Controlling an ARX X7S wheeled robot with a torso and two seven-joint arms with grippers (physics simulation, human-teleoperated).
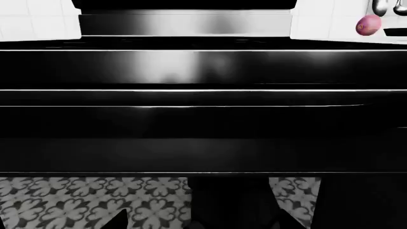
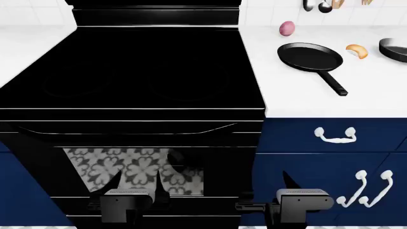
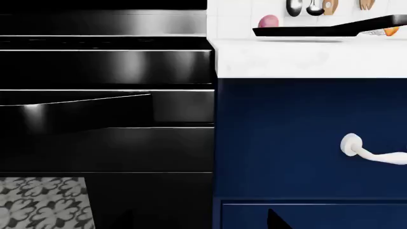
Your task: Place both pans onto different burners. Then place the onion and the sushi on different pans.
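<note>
Pans are seen at the head view's upper right, on the white counter (image 2: 299, 90): the black skillet (image 2: 310, 56) and, cut by the frame edge, the steel pan (image 2: 394, 48). Between them lies the sushi (image 2: 357, 51); the onion (image 2: 287, 28) sits behind the skillet. Faint burners (image 2: 184, 86) are bare. Left gripper (image 2: 137, 183) and right gripper (image 2: 286, 183) are shown low; whether their jaws are spread cannot be told.

Two pans sit on the white counter (image 2: 299, 95): one black skillet (image 2: 310, 56) at about three o'clock from the stovetop (image 2: 127, 67), one grey steel pan (image 2: 394, 48) cut off at the head view's three-o'clock edge. There is one onion (image 2: 287, 28), one sushi piece (image 2: 357, 51), and two faint burner circles (image 2: 184, 86) can be made out. Three white cabinet handles (image 2: 335, 136) show at four o'clock.
</note>
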